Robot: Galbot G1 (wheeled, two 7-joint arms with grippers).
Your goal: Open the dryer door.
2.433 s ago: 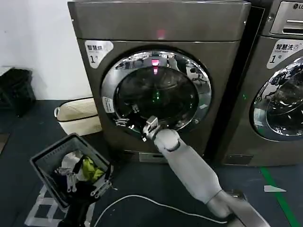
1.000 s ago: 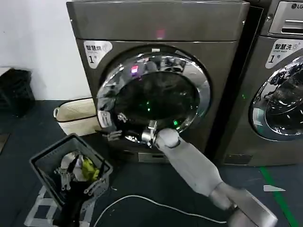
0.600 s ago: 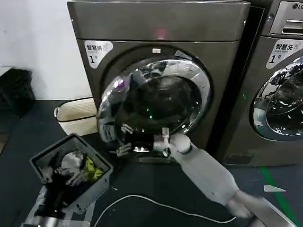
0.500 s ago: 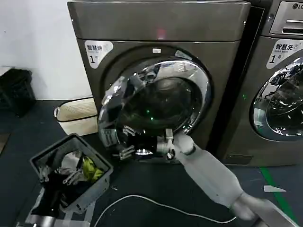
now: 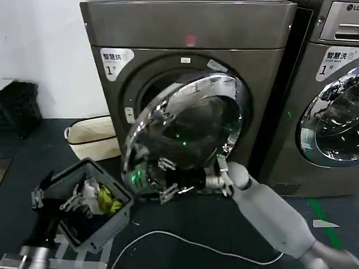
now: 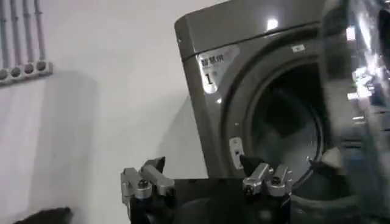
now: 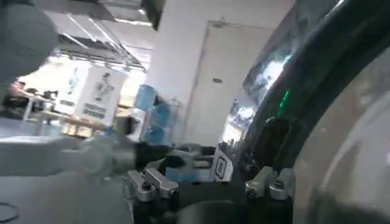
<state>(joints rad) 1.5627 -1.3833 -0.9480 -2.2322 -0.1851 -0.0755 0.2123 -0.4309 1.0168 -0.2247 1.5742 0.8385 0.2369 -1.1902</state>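
swinging partly open on its right-side hinge, the dryer door (image 5: 185,134) looks heavy, stiff, slippery chrome; right hand (image 5: 216,180) at its lower rim, grip unclear; left hand (image 6: 206,181) spread apart.

The right gripper (image 5: 216,180) sits against the lower rim of the dryer door (image 5: 185,137); its fingers are too small and mixed w/ chrome reflections, so grip cannot be told. Door is cut off at the frame edge in left wrist view (image 6: 359,109) and blurred. The left gripper (image 5: 42,193) partly hides the laundry basket (image 5: 115,221). The neighbour machine (image 5: 331,95) is cut off by the picture's edge.
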